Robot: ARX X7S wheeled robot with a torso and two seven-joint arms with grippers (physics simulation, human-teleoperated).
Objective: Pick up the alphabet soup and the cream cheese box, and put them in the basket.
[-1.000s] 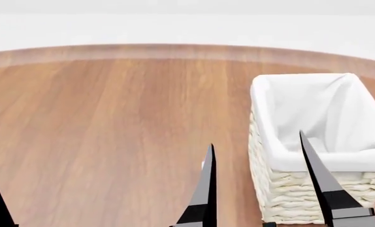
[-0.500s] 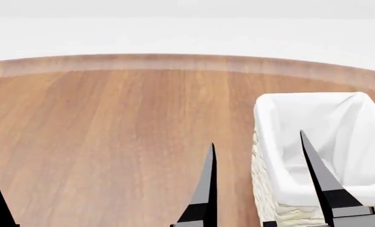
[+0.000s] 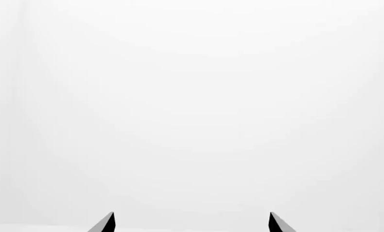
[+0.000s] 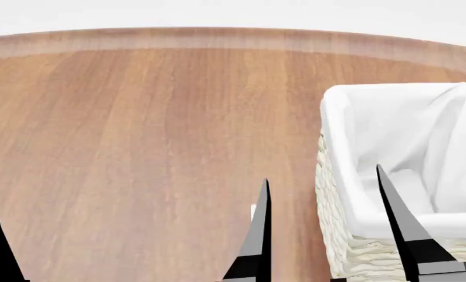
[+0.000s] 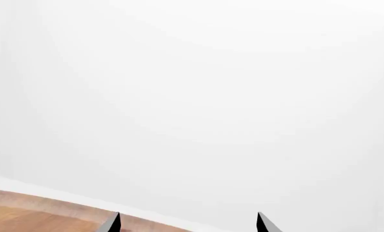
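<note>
We see very little of either arm. In the head view the right gripper [image 4: 323, 194] shows as two dark pointed fingers [image 4: 258, 235] rising from the lower edge, set wide apart with nothing between them. The left gripper [image 3: 190, 221] gives only one black finger sliver at the head view's lower left corner; its own wrist view shows two finger tips spread apart against blank white, holding nothing. The right wrist view likewise shows two separated tips, with a strip of the brown wood-grain round table [image 5: 24, 212] along one corner and white beyond.

The large cream-white woven wicker basket with its white cloth liner [image 4: 389, 176] stands on the table at the right, cut off by the frame's right and lower edges. What we see of its inside is only folded white cloth; its floor is partly hidden by the near rim and one right finger.

A small white patch [image 4: 253, 211] peeks out just beside the right gripper's inner finger; we cannot tell what it is. The alphabet soup can is not visible in any view.
</note>
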